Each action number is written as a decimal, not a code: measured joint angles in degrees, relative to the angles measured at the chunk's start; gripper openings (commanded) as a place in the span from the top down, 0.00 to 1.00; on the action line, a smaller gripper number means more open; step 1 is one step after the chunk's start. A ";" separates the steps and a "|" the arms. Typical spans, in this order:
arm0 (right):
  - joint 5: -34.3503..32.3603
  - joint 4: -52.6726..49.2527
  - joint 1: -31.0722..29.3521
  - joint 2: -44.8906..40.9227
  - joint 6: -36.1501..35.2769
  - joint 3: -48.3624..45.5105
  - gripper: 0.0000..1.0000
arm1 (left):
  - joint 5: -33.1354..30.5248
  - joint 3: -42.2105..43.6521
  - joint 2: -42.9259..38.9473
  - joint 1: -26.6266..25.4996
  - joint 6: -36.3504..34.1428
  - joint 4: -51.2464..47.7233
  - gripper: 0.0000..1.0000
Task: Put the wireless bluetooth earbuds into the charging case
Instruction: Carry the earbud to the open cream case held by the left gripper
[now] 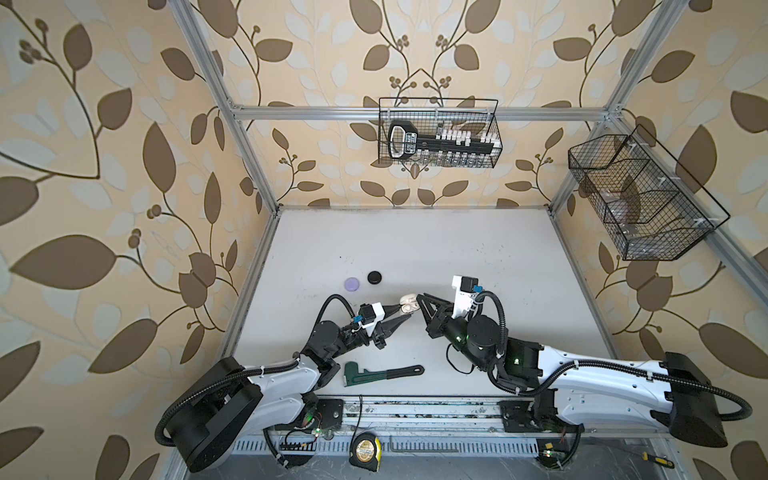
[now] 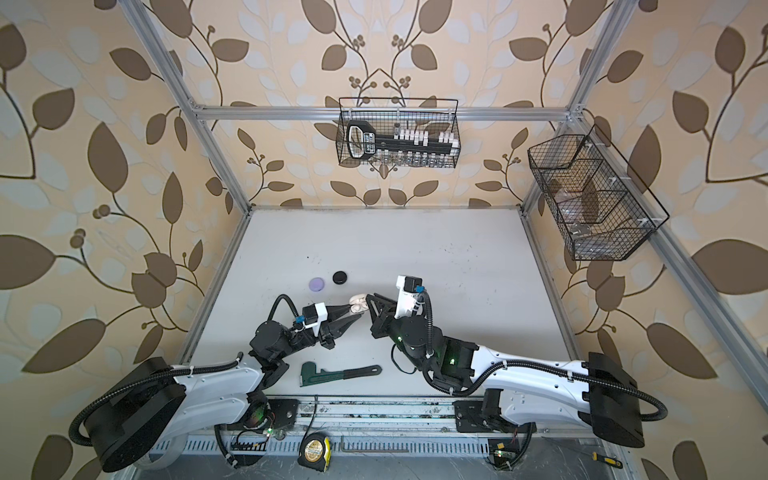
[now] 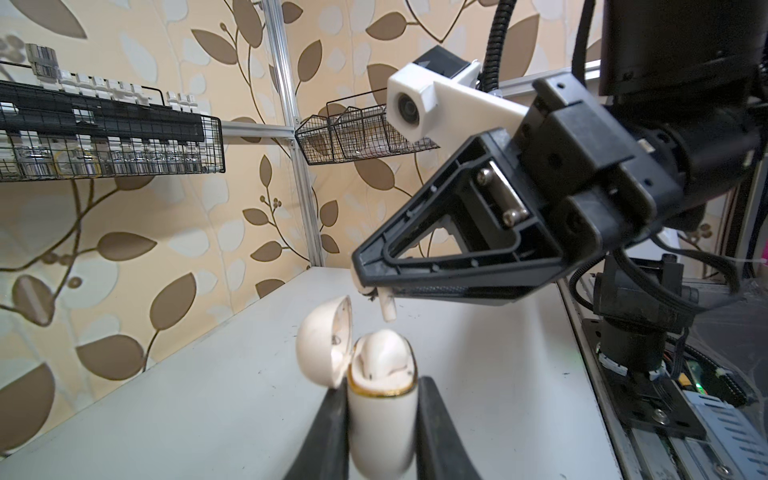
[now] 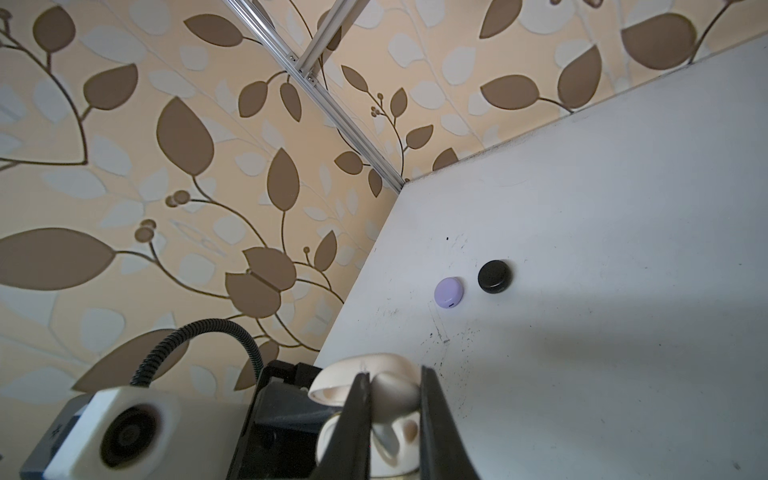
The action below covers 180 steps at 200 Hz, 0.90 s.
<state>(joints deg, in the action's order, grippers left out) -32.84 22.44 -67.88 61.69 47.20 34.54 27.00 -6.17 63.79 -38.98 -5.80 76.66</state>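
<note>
Currently:
- left fingers [image 3: 332,424]: clamped on open charging case [image 3: 380,419]
- right fingers [image 4: 357,415]: clamped on earbud [image 3: 387,308] above it
- lilac case [image 1: 352,284], black case [image 1: 375,277]: left of surface's [image 1: 478,257] middle

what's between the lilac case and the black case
Nothing but a narrow strip of bare white table lies between the lilac case and the black case; the right wrist view shows it clearest.
</note>
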 measured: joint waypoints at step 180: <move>-1.75 4.00 -0.02 3.34 0.37 -0.92 0.87 | -0.28 0.00 0.00 0.02 0.07 -0.63 1.00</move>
<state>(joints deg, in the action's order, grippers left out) -34.59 26.44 -67.90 65.04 47.57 33.63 26.72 -6.17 63.79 -38.96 -5.74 76.03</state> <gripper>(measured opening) 0.155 0.240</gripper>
